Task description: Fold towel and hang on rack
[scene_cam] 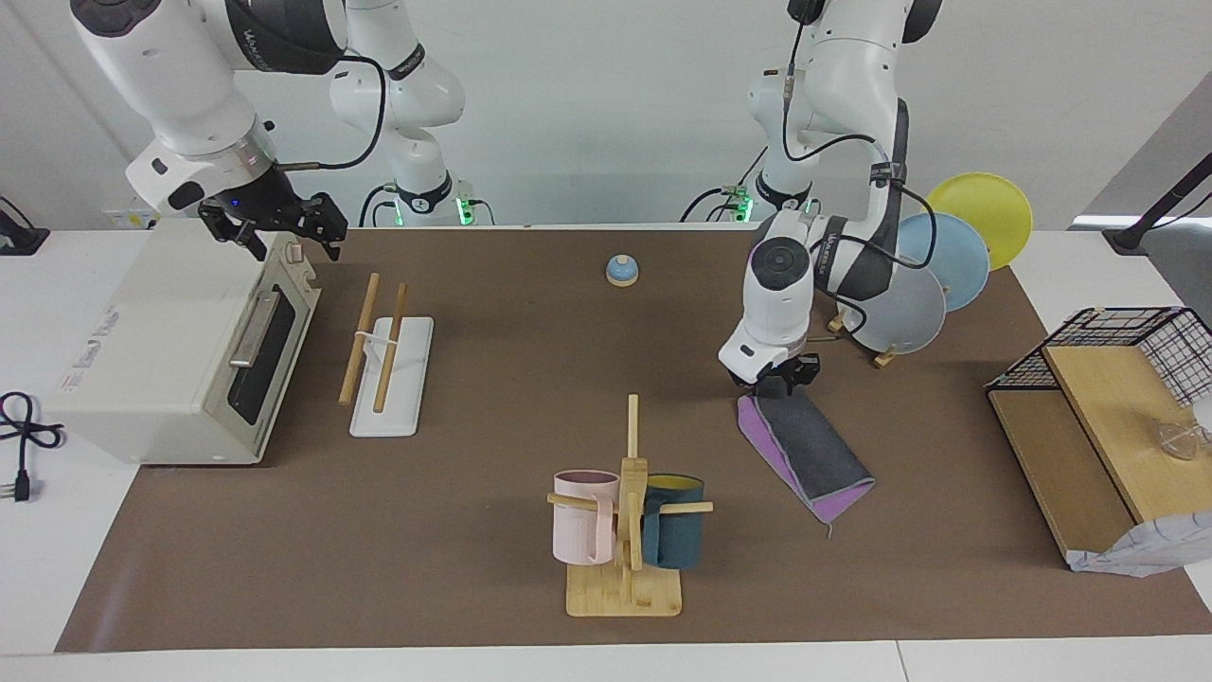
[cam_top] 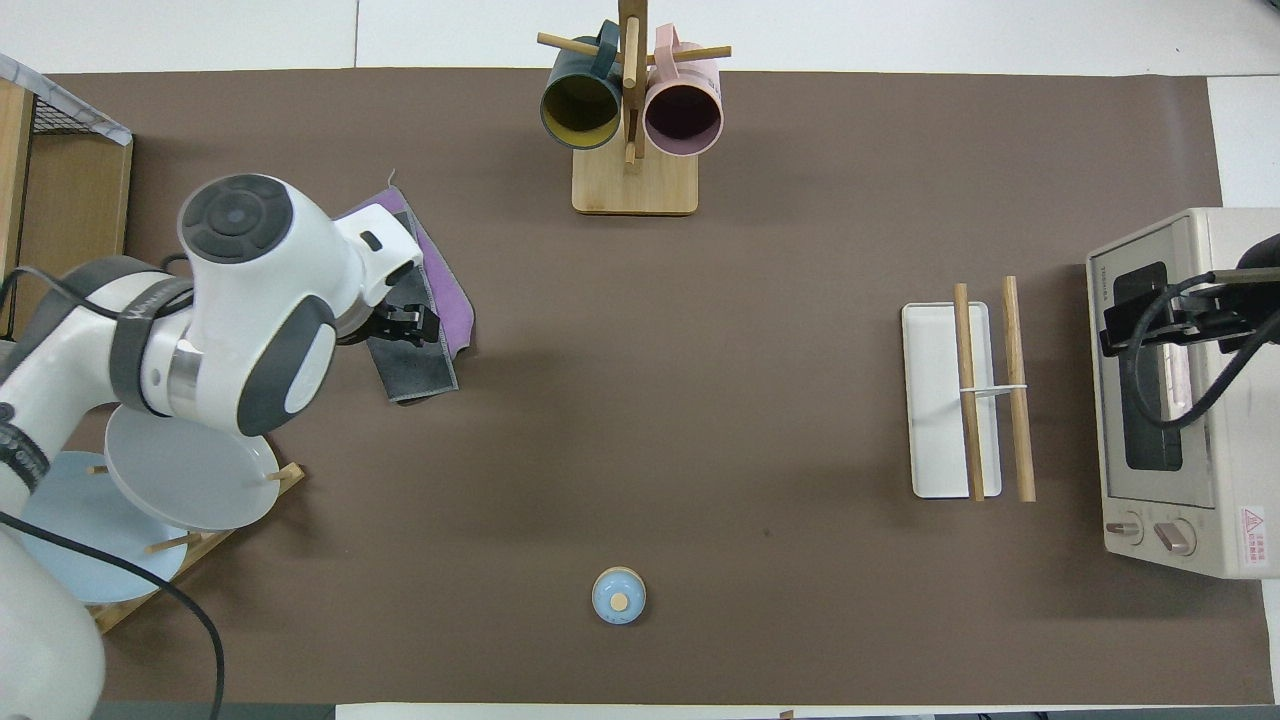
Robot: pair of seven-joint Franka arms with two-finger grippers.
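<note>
The towel (scene_cam: 812,451) lies folded on the brown mat, dark grey on top with a purple border, beside the mug tree toward the left arm's end; in the overhead view the towel (cam_top: 447,318) is partly covered by the arm. My left gripper (scene_cam: 778,384) hangs just over the towel's edge nearest the robots, open, with nothing in it; it also shows from above (cam_top: 411,325). The rack (scene_cam: 407,379), two wooden rods on a white base, lies in front of the oven door (cam_top: 935,400). My right gripper (scene_cam: 289,242) waits open over the toaster oven's top corner (cam_top: 1180,325).
A toaster oven (scene_cam: 161,350) stands at the right arm's end. A mug tree (scene_cam: 625,511) with two mugs stands farther from the robots. A blue bell (scene_cam: 621,271) sits near the robots. Plates on a stand (scene_cam: 900,308) and a wooden shelf with a wire basket (scene_cam: 1089,445) fill the left arm's end.
</note>
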